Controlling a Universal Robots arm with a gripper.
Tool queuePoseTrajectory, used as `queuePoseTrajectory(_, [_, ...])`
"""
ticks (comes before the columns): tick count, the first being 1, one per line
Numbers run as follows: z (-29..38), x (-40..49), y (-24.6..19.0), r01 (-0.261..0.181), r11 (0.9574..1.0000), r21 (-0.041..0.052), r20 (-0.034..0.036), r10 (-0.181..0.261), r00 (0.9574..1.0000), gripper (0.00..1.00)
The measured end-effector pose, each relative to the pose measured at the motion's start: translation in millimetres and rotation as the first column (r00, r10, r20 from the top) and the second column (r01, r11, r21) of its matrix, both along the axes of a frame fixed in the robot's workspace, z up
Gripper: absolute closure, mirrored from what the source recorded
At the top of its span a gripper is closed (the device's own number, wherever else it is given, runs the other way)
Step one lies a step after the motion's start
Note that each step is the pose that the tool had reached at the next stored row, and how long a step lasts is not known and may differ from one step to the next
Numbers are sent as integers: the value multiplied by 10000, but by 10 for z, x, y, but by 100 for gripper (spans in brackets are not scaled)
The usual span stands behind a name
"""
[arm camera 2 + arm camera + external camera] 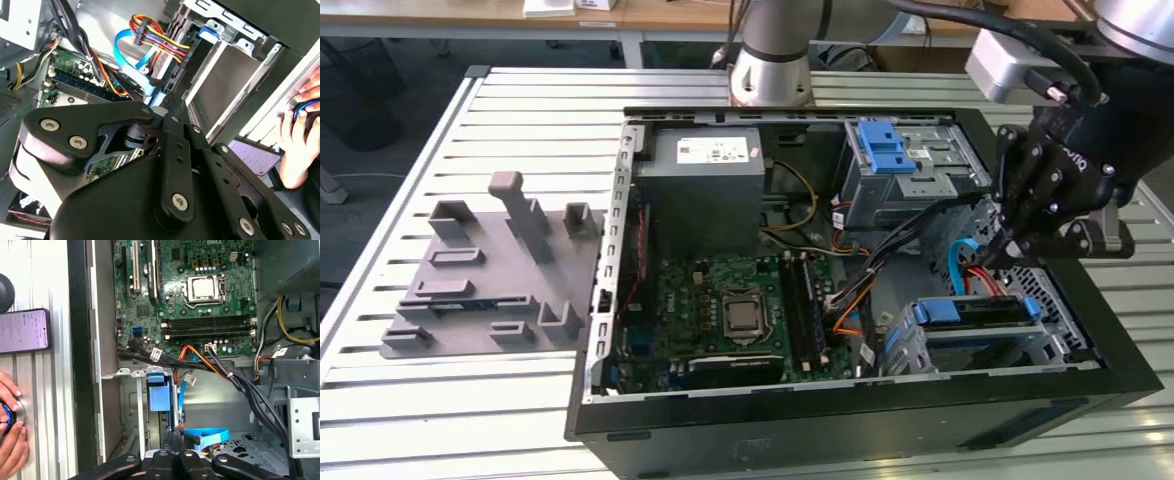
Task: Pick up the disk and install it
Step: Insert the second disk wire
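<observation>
We see the disk (970, 312) mostly edge-on: its blue bracket shows as a bright block standing in a grey metal cage (1047, 345), in the corner of the case (854, 425) nearest the camera on the exterior view's right. In the first wrist view the same blue bracket (160, 399) sits between the cage rails; we cannot make out the metal face or the label. The open case lies on a bench (520, 100) of pale metal slats, towards the edge on the exterior view's right, with the motherboard (734, 310) facing up. A grey moulded fixture (480, 275) lies near the opposite edge. Desks stand behind the bench. In the first wrist view a phone (25, 330) lies on the slats beside the case, and a person's hand (10, 440) rests on the bench near it. The arm reaches over the case from the far edge, and the gripper (1001, 258) points down just above the disk, beside a blue cable (950, 262). The jaws look together, with nothing between them.
</observation>
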State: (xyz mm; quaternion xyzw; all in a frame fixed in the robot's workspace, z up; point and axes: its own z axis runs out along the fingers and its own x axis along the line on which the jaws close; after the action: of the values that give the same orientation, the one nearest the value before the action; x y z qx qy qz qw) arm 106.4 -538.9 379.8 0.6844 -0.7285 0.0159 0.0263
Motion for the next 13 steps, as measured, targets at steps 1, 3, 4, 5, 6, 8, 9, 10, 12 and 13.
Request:
queuePoseTrajectory(1, [11,-3,16,0,10000,0,0,0,10000,89])
queuePoseTrajectory(3, [31,-5,58,-2,10000,-6,0,2,10000,89])
queuePoseTrajectory(4, [38,-6,82,-1,10000,-12,0,1,10000,89])
queuePoseTrajectory(5, [40,-6,106,-1,10000,-18,0,1,10000,89])
queuePoseTrajectory(6, [40,-6,118,-1,10000,-23,0,1,10000,89])
queuePoseTrajectory(8, [40,-6,128,-1,10000,-34,0,1,10000,89])
queuePoseTrajectory(9, [39,-6,130,-2,10000,-36,0,2,10000,89])
queuePoseTrajectory(10, [37,-6,133,-1,10000,-38,0,1,10000,89])
queuePoseTrajectory(12, [31,-6,141,-1,10000,-40,-3,1,10000,89])
queuePoseTrajectory(13, [28,-6,145,-1,10000,-40,-6,1,10000,83])
